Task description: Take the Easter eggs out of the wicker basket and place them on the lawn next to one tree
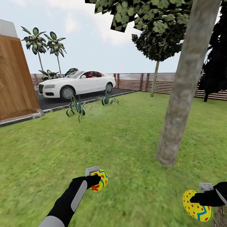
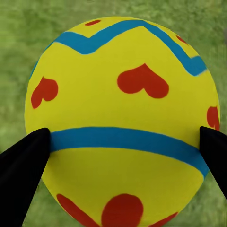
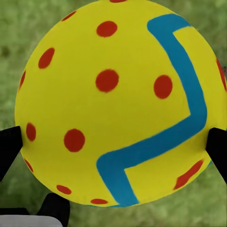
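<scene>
We are holding one egg (image 1: pixel 100 180) in the left gripper (image 1: pixel 94 179), another egg (image 1: pixel 196 206) in the right gripper (image 1: pixel 198 199), keeping both steady beside the tree (image 1: pixel 184 91).

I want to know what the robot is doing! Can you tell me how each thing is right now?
left gripper: shut on the flowered egg, held above the grass
right gripper: shut on the dotted egg, held above the grass
tree: standing upright, just ahead on the right
lawn: no eggs on it yet
white car: parked on the driveway
</scene>
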`<state>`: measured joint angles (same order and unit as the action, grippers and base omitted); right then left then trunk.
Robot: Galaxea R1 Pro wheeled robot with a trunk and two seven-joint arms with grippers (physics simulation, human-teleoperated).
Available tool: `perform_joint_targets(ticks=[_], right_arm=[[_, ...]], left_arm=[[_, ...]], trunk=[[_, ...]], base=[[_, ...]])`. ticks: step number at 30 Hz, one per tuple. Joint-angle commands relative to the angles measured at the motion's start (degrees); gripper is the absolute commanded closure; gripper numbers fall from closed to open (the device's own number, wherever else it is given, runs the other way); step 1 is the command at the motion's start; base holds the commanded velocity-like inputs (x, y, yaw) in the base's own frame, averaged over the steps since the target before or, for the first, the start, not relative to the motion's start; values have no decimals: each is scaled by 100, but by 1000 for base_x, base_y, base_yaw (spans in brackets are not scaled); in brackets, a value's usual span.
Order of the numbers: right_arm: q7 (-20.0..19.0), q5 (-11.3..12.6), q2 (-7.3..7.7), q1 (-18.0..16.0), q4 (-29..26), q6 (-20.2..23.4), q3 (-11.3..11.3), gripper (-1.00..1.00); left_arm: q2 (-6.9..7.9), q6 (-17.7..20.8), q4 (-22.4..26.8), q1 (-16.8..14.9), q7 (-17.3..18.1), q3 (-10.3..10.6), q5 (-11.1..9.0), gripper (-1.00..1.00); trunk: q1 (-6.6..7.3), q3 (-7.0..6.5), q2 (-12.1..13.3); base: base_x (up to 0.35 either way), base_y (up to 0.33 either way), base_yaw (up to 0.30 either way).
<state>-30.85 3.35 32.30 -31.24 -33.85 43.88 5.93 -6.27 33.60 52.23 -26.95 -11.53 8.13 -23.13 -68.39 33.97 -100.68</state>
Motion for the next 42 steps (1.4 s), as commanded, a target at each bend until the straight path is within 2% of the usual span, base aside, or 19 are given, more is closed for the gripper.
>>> perform_joint_targets(ticks=[1,9,10,12,15,23,25,29,42], right_arm=[[8,35,8,-5,-8,33,31,100],[8,35,13,-5,-8,33,30,100],[8,35,13,-5,-8,33,28,100],[13,35,12,-5,-8,33,30,100],[10,35,10,-5,-8,33,31,100],[8,35,5,-5,-8,33,31,100],[5,39,8,-5,-8,40,31,100],[0,36,6,-5,-8,41,31,100],[0,40,7,-5,-3,47,31,100]], left_arm=[[3,15,7,-3,-51,13,-60,100],[46,41,10,-3,-41,-87,-116,100],[52,41,8,-3,-45,-142,-125,100],[55,58,9,-3,-42,-383,-129,100],[62,67,17,-3,-34,-546,-130,100],[168,68,42,-3,-25,-567,-130,100],[172,68,42,-3,-30,-567,-130,100],[274,68,42,-3,-33,-567,-138,100],[343,65,77,-3,-32,-572,-139,100]], trunk=[[0,6,-3],[0,6,-3],[0,6,-3],[0,6,-3],[0,6,-3],[0,6,-3],[0,6,-3],[0,6,-3],[0,6,-3]], base=[[0,339,0],[21,156,0],[264,35,0],[310,12,0],[332,2,0],[337,0,-32],[337,0,-270],[337,0,-296],[337,56,-299]])
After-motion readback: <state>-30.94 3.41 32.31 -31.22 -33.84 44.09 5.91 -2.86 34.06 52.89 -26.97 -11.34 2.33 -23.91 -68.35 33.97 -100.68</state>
